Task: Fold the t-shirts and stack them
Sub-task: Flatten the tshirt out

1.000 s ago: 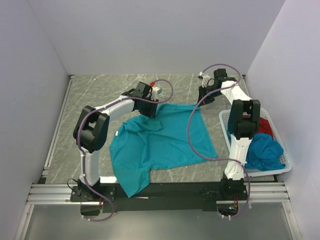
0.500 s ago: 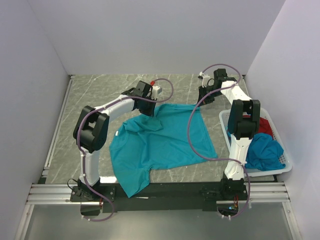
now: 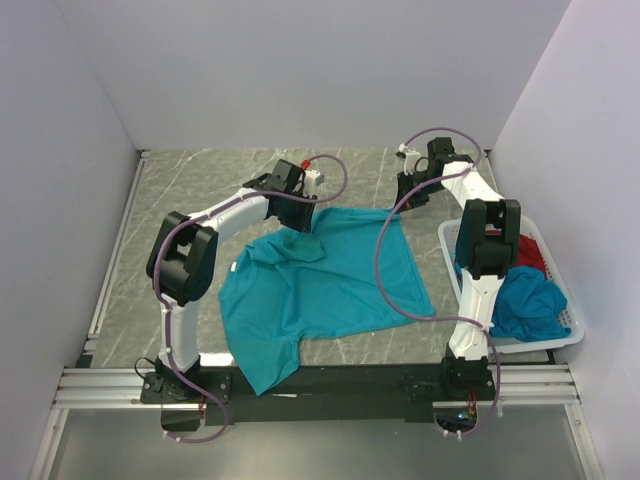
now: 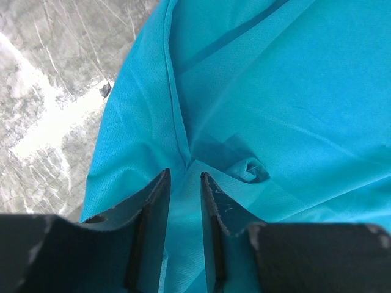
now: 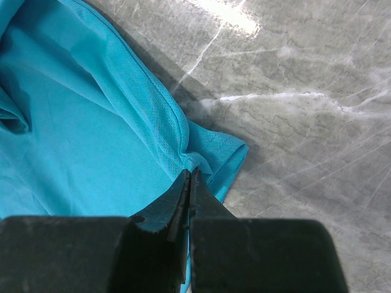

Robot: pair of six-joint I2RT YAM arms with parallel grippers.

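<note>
A teal t-shirt lies spread and wrinkled on the marble table, its near part hanging over the front edge. My left gripper is at the shirt's far left edge. In the left wrist view its jaws stand a little apart, pressed down over a ridge of the teal cloth. My right gripper is at the far right corner. In the right wrist view it is shut on the seam of the teal cloth. A bright blue shirt and a red shirt lie bunched in the basket.
A white slatted basket stands at the table's right edge, beside the right arm. A purple cable loops over the teal shirt. Grey walls close in the left, back and right. Bare marble shows beyond the shirt's corner.
My left gripper has shifted very slightly at the shirt's far left edge. The right arm and the shirt have not visibly moved.
</note>
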